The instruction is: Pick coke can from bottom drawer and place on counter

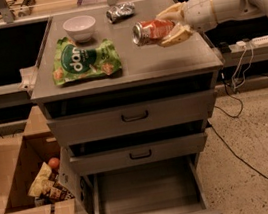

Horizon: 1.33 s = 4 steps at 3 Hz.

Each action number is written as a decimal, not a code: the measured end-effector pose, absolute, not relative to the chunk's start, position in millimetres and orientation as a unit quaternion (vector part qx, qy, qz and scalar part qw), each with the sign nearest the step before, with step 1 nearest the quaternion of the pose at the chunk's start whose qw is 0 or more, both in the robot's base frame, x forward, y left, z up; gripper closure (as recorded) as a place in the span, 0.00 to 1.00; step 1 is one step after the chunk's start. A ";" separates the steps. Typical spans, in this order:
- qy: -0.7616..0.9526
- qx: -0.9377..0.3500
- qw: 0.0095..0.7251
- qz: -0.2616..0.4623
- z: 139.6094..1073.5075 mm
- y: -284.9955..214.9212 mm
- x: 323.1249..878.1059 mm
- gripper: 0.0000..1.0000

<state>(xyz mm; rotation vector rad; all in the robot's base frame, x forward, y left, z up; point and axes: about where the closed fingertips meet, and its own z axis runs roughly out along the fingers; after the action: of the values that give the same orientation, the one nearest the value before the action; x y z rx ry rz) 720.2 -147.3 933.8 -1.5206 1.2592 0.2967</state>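
Note:
The coke can (151, 30) is red-orange with a silver end. It lies sideways in my gripper (169, 25), silver end pointing left. The gripper is shut on the can and holds it just above the right part of the grey counter (157, 64). My white arm reaches in from the right. The bottom drawer (147, 190) is pulled out at the bottom of the cabinet, and its grey floor is bare.
On the counter are a green snack bag (84, 61), a white bowl (79, 27) and a silvery crushed can (120, 12). The two upper drawers (134, 116) are partly pulled out. An open cardboard box (33, 188) with snacks stands on the floor at the left. Cables trail at the right.

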 end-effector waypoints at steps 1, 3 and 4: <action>0.570 -0.626 0.516 0.133 919.7 -153.1 744.2 1.00; 0.635 -0.587 0.479 0.149 883.5 -168.3 775.4 0.86; 0.637 -0.585 0.479 0.149 883.4 -169.3 776.6 0.63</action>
<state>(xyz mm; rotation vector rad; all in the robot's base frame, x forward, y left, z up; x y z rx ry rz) 776.6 -169.3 883.4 -1.4272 1.5546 0.3641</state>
